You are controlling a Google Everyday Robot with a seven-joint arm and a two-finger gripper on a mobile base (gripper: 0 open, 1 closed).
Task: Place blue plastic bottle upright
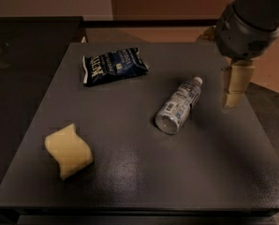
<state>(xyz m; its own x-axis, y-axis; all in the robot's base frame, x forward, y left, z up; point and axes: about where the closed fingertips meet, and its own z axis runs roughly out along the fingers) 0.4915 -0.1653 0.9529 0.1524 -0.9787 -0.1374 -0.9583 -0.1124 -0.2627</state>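
The blue plastic bottle (179, 105) lies on its side right of the middle of the dark table (130, 172). It is clear, with a pale white-and-blue label. Its white cap (197, 80) points to the far right and its base faces the near left. My gripper (234, 95) hangs from the grey arm (252, 18) at the right, just right of the bottle's cap end and apart from it. It holds nothing that I can see.
A dark blue crinkled snack bag (113, 64) lies at the far left of the table. A yellow sponge (68, 150) lies at the near left. The table's right edge runs just below the gripper. A dark counter (18, 55) stands to the left.
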